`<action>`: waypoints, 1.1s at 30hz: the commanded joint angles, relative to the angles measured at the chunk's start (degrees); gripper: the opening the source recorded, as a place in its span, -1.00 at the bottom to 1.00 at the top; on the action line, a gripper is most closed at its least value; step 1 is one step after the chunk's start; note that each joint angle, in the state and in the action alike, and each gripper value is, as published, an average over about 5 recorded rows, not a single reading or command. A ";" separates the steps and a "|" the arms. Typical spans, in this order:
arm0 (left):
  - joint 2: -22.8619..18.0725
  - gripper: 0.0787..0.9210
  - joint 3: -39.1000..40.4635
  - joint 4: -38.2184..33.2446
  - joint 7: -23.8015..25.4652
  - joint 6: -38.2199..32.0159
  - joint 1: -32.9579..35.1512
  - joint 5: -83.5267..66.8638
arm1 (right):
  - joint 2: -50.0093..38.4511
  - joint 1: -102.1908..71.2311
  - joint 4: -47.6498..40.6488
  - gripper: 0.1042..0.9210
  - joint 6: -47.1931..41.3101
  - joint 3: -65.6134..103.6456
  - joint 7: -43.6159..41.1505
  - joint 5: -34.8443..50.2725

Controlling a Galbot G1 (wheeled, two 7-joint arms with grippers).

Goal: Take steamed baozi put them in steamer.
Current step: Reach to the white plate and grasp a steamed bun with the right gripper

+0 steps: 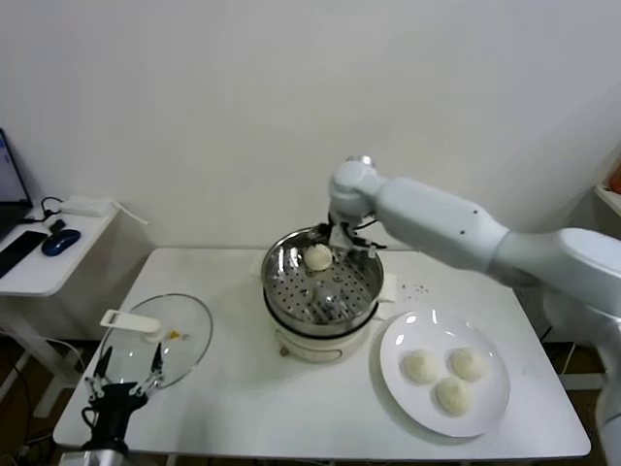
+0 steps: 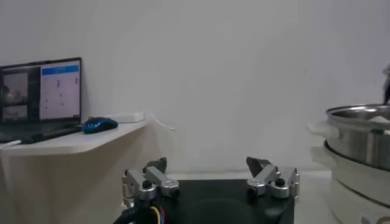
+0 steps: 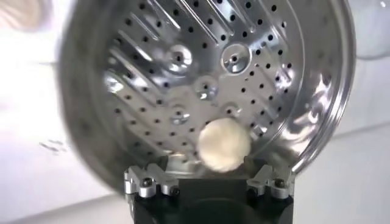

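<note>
Right gripper (image 1: 342, 243) over steamer (image 1: 291, 291) at its 12 o'clock rim, jaws wide, holding nothing. One baozi (image 3: 224, 143) apparently on the perforated floor; three on plate (image 1: 398, 374). Left gripper (image 1: 124, 373) parked low, jaws wide.

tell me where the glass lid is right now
In the head view the glass lid lies flat on the table's left side, left of the steamer, just beyond the parked left gripper.

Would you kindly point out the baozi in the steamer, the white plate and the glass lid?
baozi (image 1: 318, 257): head view, middle of the bun inside the steamer.
white plate (image 1: 403, 340): head view, bare rim nearest the steamer.
glass lid (image 1: 189, 330): head view, clear glass beside its handle.
</note>
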 commanded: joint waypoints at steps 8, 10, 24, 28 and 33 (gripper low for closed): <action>0.29 0.77 0.15 -0.29 0.05 0.07 0.07 -0.29 | -27.80 16.72 8.14 0.76 -21.72 -21.37 0.14 44.41; 0.30 0.77 0.20 -0.48 0.15 0.07 0.19 -0.27 | -30.27 15.11 8.47 0.76 -25.01 -22.06 2.50 46.81; -0.12 0.77 1.11 -1.23 0.41 -0.09 0.60 0.09 | -37.68 -8.47 14.58 0.76 -34.72 -11.32 7.21 40.47; -0.11 0.77 1.15 -1.47 0.41 -0.20 1.02 -0.04 | -36.16 -12.98 15.33 0.76 -35.83 -9.10 8.68 39.44; -0.04 0.77 1.05 -1.52 0.43 -0.20 1.17 -0.16 | -33.16 -15.82 14.77 0.76 -36.62 -8.15 10.24 38.53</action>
